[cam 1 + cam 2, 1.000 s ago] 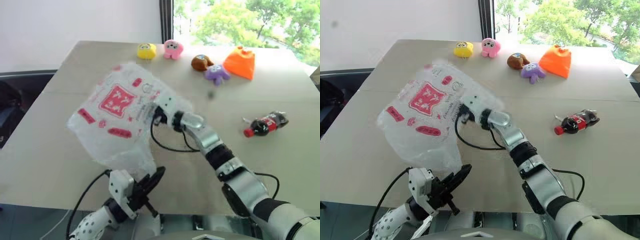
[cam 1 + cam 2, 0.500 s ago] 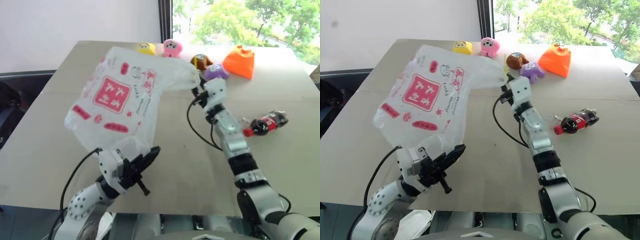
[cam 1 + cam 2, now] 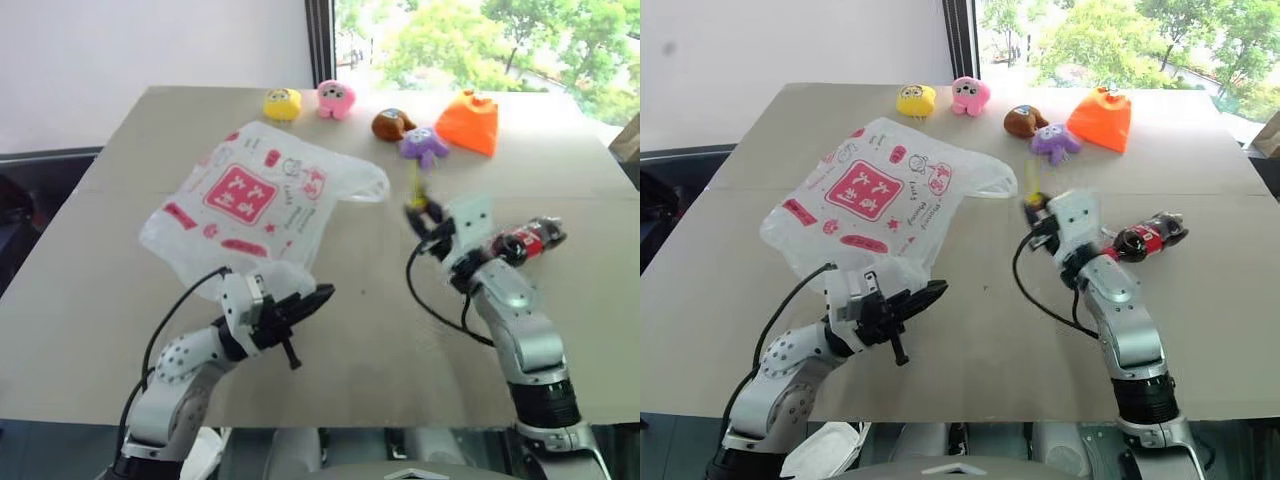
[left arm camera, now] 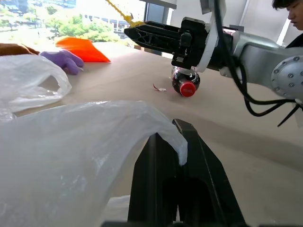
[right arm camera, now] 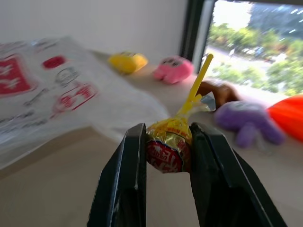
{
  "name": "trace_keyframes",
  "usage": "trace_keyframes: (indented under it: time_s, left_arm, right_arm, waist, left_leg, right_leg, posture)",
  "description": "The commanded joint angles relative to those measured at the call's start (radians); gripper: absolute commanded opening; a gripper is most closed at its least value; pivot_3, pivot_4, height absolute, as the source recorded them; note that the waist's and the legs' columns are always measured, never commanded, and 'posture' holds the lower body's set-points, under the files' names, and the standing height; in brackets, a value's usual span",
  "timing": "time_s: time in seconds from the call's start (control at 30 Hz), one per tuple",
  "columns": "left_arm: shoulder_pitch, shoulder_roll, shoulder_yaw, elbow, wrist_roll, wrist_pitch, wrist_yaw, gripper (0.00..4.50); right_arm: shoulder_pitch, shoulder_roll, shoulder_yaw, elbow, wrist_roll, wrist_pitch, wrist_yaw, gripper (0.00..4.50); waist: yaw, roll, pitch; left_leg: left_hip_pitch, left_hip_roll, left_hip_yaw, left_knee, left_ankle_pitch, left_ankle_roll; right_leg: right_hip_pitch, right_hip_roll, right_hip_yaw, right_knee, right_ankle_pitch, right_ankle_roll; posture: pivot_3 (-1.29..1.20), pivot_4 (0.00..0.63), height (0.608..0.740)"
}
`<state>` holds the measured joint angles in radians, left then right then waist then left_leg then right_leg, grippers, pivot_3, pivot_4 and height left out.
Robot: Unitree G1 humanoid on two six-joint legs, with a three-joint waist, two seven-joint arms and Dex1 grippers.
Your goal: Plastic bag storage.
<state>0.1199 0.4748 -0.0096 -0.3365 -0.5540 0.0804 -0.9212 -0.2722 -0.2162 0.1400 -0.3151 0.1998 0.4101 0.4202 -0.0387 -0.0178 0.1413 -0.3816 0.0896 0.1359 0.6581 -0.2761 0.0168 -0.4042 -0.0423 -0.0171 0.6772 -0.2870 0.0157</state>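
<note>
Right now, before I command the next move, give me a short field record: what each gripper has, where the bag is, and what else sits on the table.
left gripper: shut on the plastic bag, pinching its near edge
right gripper: shut on a lollipop with a yellow stick, held above the table
plastic bag: spread over the table's left half, loop handle toward the middle
far edge: yellow toy, pink toy, brown toy, purple toy, orange pouch
right side: cola bottle lying down
</note>
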Motion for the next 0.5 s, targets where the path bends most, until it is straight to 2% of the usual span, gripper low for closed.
trace_keyframes:
  time_s: [0.03, 0.27, 0.5]
  left_arm:
    - [0.01, -0.017, -0.011, -0.026, 0.004, -0.02, -0.004, 0.0]
    - [0.092, -0.059, -0.016, -0.096, 0.027, -0.04, 0.045, 0.0]
    - [0.16, -0.077, -0.028, -0.154, 0.051, -0.057, 0.095, 0.0]
  right_arm:
    - [-0.063, 0.023, 0.02, 0.059, 0.037, 0.074, 0.027, 0.74]
    - [-0.328, 0.154, -0.064, 0.521, 0.05, 0.032, -0.032, 0.74]
    - [-0.612, 0.206, -0.172, 1.049, -0.001, -0.213, -0.151, 0.74]
  waist:
    - [0.001, 0.0, 0.0]
    - [0.0, 0.0, 0.0]
    - [-0.002, 0.0, 0.001]
  left_leg:
    - [0.0, 0.0, 0.0, 0.0, 0.0, 0.0]
    - [-0.002, 0.0, 0.0, 0.004, 0.0, 0.0]
    - [-0.006, 0.0, 0.002, 0.004, 0.0, 0.0]
  right_leg:
    - [0.0, 0.0, 0.0, 0.0, 0.0, 0.0]
    - [-0.001, 0.0, 0.001, 0.001, 0.0, 0.0]
    - [-0.005, 0.0, 0.003, 0.002, 0.0, 0.0]
  posture:
    - [0.0, 0.15, 0.74]
    - [0.0, 0.15, 0.74]
    - [0.0, 0.15, 0.74]
